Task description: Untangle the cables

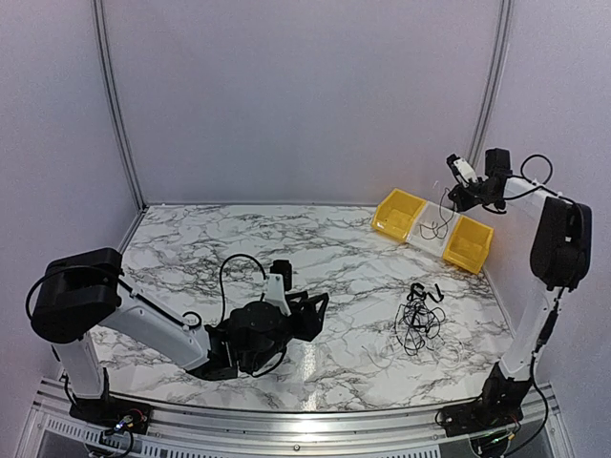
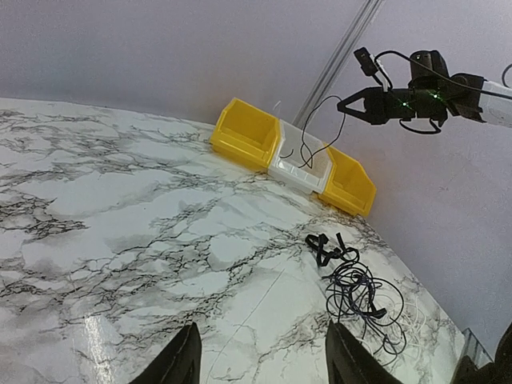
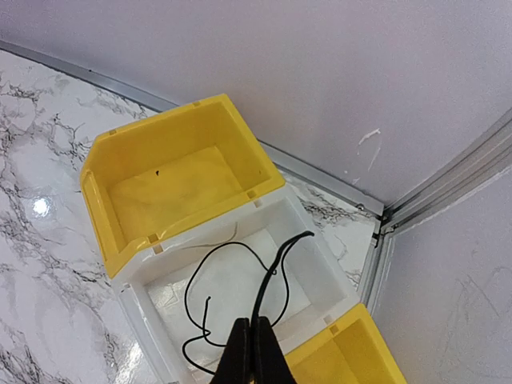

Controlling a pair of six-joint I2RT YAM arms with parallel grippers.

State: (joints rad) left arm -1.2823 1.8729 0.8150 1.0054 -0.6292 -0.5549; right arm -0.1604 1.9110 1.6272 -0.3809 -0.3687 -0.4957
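Black tangle of cables (image 1: 418, 320) lay knotted on the table (image 1: 239, 239), well apart from my left gripper (image 1: 310, 307). From the left wrist, its jaws stood wide, empty. My right gripper (image 3: 252, 352) pinched one strand (image 3: 276, 262) over the white bin (image 3: 316, 252) — one seemingly freed, the rest left.

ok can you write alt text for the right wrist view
The right tool, shut, pinches a thin black cable whose loops hang over a white bin. The white bin sits between a yellow bin and the corner of another yellow bin, on a marble table beside a pale wall.
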